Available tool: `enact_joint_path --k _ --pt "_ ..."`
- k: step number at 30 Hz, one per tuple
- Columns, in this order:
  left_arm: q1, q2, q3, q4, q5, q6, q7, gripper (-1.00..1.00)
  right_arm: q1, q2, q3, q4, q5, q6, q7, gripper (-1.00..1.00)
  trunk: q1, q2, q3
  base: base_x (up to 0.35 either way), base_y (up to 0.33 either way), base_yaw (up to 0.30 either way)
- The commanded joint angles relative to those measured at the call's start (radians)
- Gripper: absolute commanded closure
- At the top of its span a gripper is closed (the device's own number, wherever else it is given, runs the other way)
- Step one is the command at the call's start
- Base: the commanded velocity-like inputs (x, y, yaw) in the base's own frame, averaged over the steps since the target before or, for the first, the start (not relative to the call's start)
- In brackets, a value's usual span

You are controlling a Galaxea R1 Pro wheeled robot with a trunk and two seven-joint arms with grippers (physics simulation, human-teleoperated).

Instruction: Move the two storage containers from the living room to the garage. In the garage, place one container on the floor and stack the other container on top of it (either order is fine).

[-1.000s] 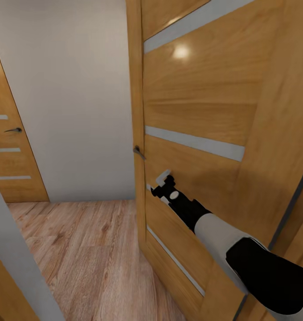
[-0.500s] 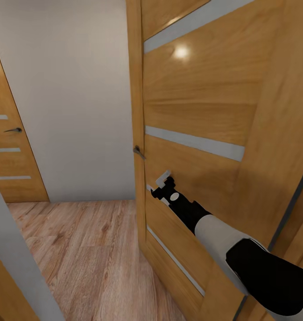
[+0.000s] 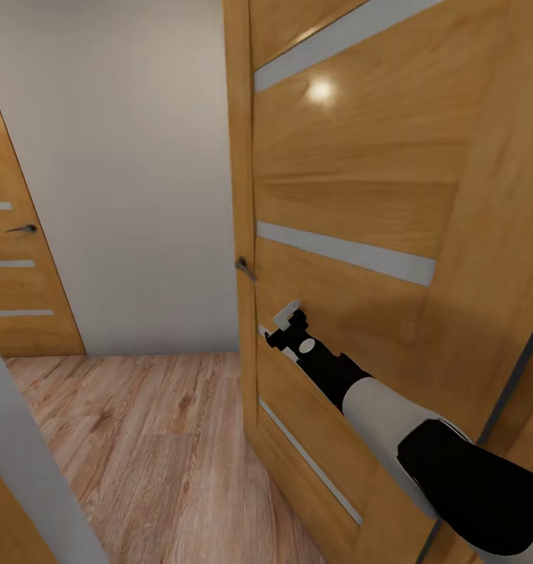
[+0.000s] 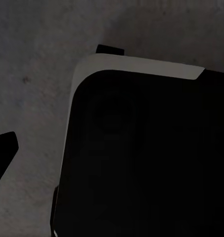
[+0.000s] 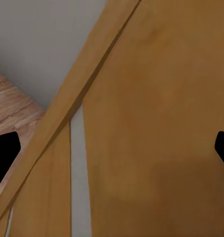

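We do not find the two storage containers in front of us at this moment, so we cannot say which way they lie from our claws. What stands before us is a wooden door (image 3: 353, 211) with pale grey stripes, and we judge that the coming move turns on it.

The door hangs half open, its free edge away from us and a little to our left, with a small dark handle (image 3: 244, 268) on that edge. The right gripper (image 3: 284, 321) is stretched forward and sits against the face of the door, just beside the edge and a little below the handle. In the right wrist view the two dark fingertips (image 5: 4, 153) stand far apart with the door panel between them, so this claw is wide and holds nothing. The right arm is clearly the nearer one to the door.

The left wrist view shows a dark rounded body part (image 4: 141, 158) of the robot over a grey surface, with dark finger tips at the borders. We cannot tell if the left claw is wide or narrow.

Beyond the door edge we see a white wall (image 3: 133, 172), light wood planks (image 3: 149, 454) and a second door (image 3: 16, 266) further left. We think the door must swing more before the base can pass.
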Motion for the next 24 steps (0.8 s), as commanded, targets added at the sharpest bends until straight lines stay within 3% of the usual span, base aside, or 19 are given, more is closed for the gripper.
enact_joint_path --k 1,14,18,24 --pt "0.000 0.000 0.001 -0.001 0.006 -0.002 0.001 -1.00 -0.001 0.000 -0.003 0.000 0.017 0.004 -0.009 -1.00 0.000 0.000 -0.001 0.132 0.000 0.000" --pt "0.001 0.000 0.001 0.000 0.006 -0.002 0.001 -1.00 -0.001 0.000 -0.003 0.005 0.015 0.009 -0.008 -1.00 0.000 0.000 -0.001 0.134 0.000 0.000" --pt "0.001 0.000 0.000 0.000 0.006 -0.002 0.001 -1.00 -0.005 0.000 -0.001 0.028 0.018 -0.020 -0.201 -1.00 0.000 0.000 -0.001 0.095 0.000 0.000" --pt "0.001 0.000 0.000 0.000 0.006 -0.002 0.001 -1.00 -0.006 0.000 0.001 0.030 0.018 -0.039 -0.231 -1.00 0.000 0.000 -0.001 0.083 0.000 0.000"
